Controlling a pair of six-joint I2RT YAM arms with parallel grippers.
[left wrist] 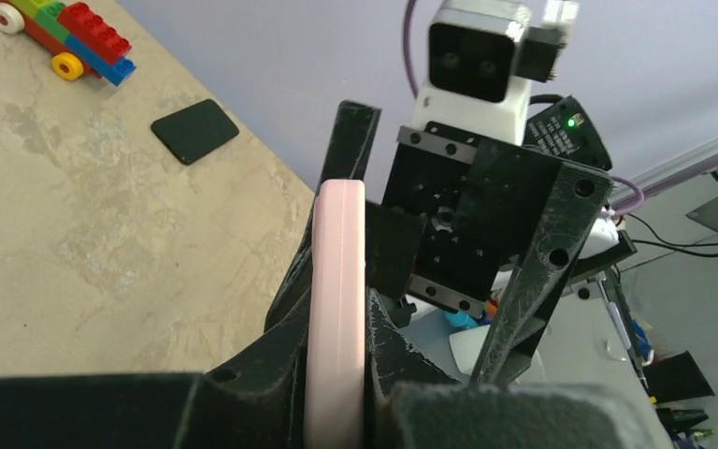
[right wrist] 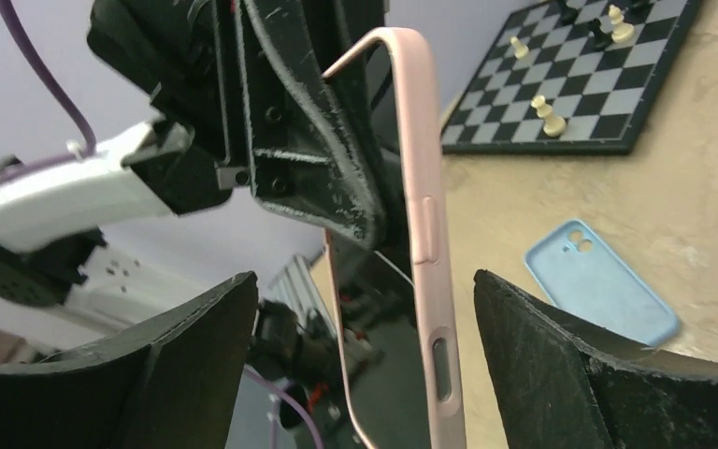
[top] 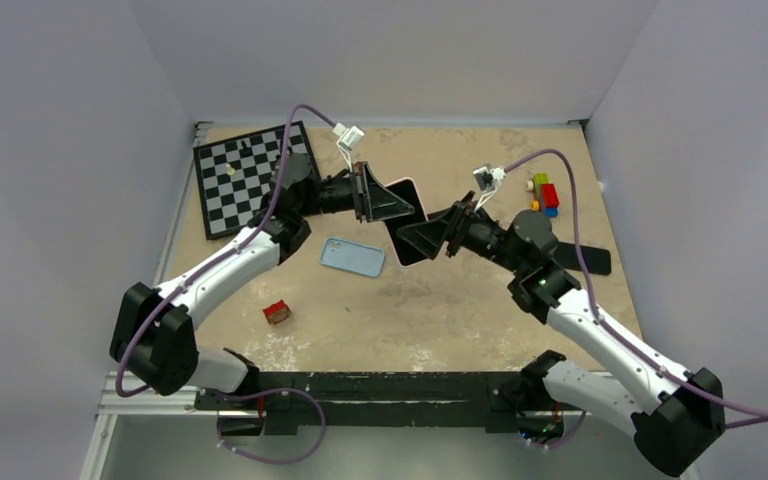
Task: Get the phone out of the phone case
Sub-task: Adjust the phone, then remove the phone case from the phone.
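Note:
A phone in a pink case [top: 406, 192] is held in the air above the middle of the table, its dark screen [right wrist: 374, 309] showing. My left gripper [top: 385, 200] is shut on the case's far end. In the left wrist view the fingers [left wrist: 280, 309] clamp the pink edge [left wrist: 337, 355] on both sides. My right gripper [top: 422, 240] is open. In the right wrist view its jaws stand wide apart on either side of the phone's near end [right wrist: 427, 243], touching neither side. The left gripper's fingers [right wrist: 308, 140] show behind the phone.
An empty light-blue phone case [top: 352, 256] lies flat on the table below the phone. A chessboard [top: 245, 175] with pieces sits at the back left. A toy brick vehicle [top: 543, 194] and a black pad [top: 585, 258] are at the right. A small red object [top: 277, 312] lies front left.

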